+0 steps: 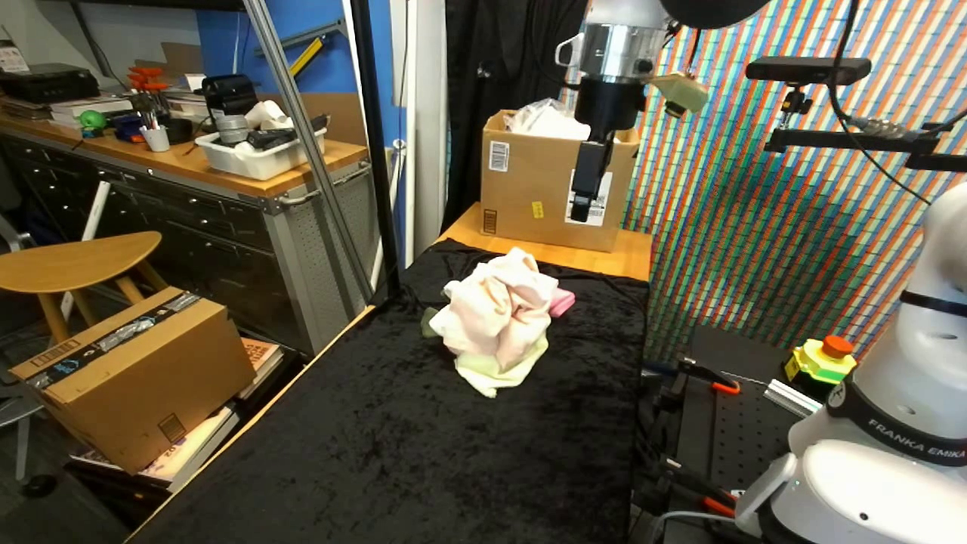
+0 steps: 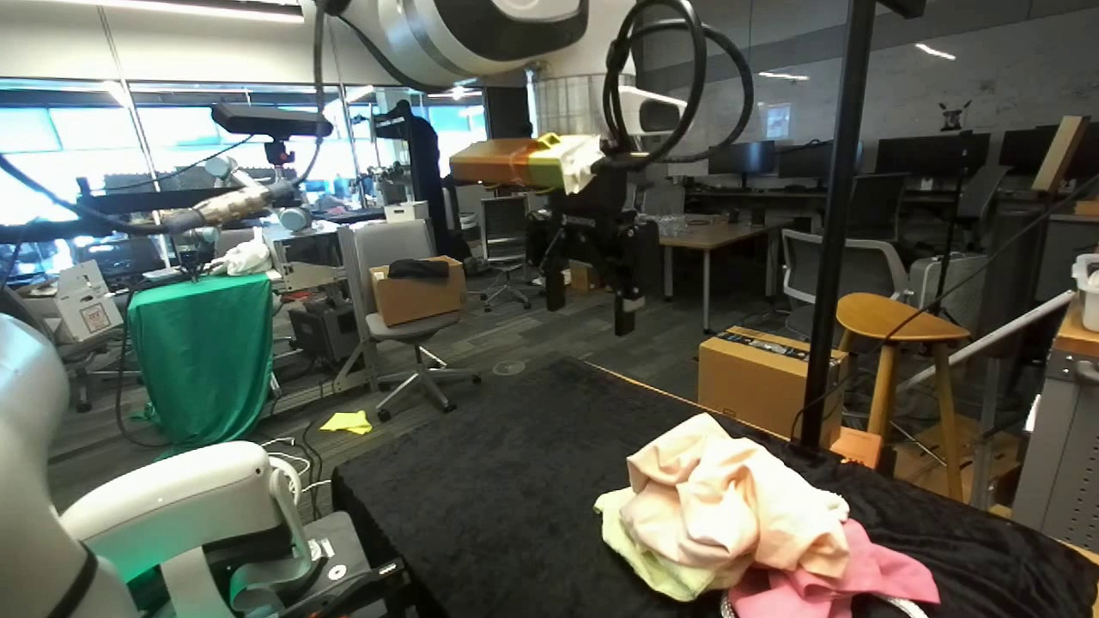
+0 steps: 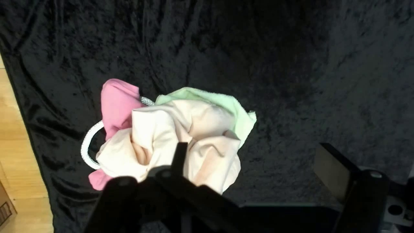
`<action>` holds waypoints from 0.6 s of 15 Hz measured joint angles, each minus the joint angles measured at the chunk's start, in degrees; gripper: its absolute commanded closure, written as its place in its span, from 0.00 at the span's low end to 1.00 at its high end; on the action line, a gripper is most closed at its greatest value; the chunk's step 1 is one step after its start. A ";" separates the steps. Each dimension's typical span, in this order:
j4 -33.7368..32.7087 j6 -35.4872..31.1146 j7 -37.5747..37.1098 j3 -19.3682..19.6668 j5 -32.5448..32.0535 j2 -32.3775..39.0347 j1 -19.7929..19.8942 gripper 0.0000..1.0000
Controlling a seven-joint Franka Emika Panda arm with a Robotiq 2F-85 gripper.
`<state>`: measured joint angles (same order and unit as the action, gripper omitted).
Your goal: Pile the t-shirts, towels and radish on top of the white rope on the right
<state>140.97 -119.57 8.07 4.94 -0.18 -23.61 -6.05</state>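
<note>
A crumpled pale peach cloth point(image 1: 495, 302) tops a pile on the black cloth-covered table. It shows in an exterior view point(image 2: 730, 502) and in the wrist view point(image 3: 207, 155). A pale green cloth point(image 3: 244, 121) sticks out under it. A pink cloth point(image 3: 118, 105) lies partly under it at one side. A loop of white rope point(image 3: 85, 147) shows beside the pink cloth; the rest is covered. A dark green bit point(image 1: 429, 323) peeks out at the pile's left. No radish is visible. My gripper point(image 2: 592, 313) is open, with nothing between its fingers point(image 3: 254, 145), high above the table.
A large cardboard box point(image 1: 548, 181) stands at the table's far end. A dark upright post point(image 2: 828, 215) rises at the table's edge. Another box point(image 1: 143, 370) and a wooden stool point(image 1: 83, 261) stand beside the table. The black cloth point(image 1: 423, 453) extends around the pile.
</note>
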 measured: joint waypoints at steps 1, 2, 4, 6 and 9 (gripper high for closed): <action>0.80 1.85 1.50 0.03 0.09 -2.38 0.07 0.00; 1.61 3.38 2.82 0.12 0.19 -4.54 0.11 0.00; 3.27 5.57 5.31 0.49 0.39 -8.56 0.12 0.00; 4.92 6.57 7.73 1.16 0.42 -11.99 0.12 0.00; 7.54 6.28 11.87 2.85 0.42 -16.51 0.12 0.00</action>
<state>148.51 -113.29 19.93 7.79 0.25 -40.12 -5.92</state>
